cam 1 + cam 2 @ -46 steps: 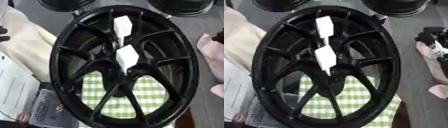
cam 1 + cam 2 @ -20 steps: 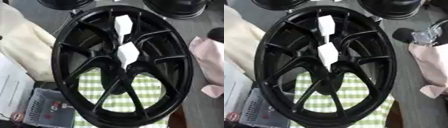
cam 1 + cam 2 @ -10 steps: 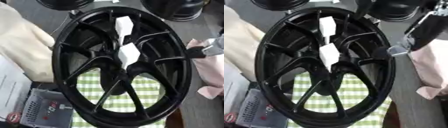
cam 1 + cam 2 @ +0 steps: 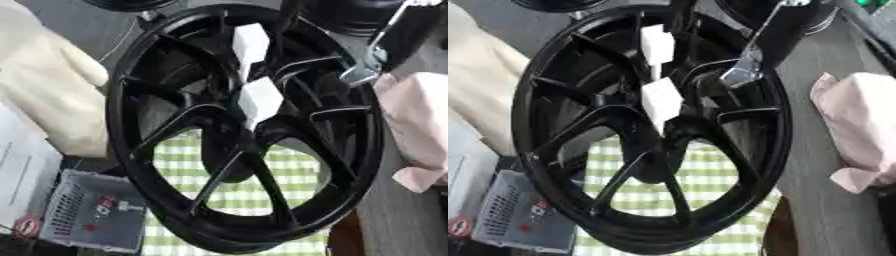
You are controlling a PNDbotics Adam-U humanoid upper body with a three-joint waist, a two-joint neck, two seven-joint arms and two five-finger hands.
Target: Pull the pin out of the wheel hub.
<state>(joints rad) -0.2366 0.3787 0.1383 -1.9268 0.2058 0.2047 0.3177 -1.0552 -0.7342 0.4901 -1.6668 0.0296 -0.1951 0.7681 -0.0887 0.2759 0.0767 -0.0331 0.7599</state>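
A black wheel hub (image 4: 245, 130) fills the frame's centre; the right hand (image 4: 372, 62) reaches over its upper-right rim.

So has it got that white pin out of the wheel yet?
Not yet. The white pin sits at the middle of the black wheel. The right hand is reaching in over the upper right spokes, short of the pin. Grasping and pulling remain.

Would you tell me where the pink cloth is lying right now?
The pink cloth lies on the right side of both eye views, on the grey surface just outside the rim of the black wheel.
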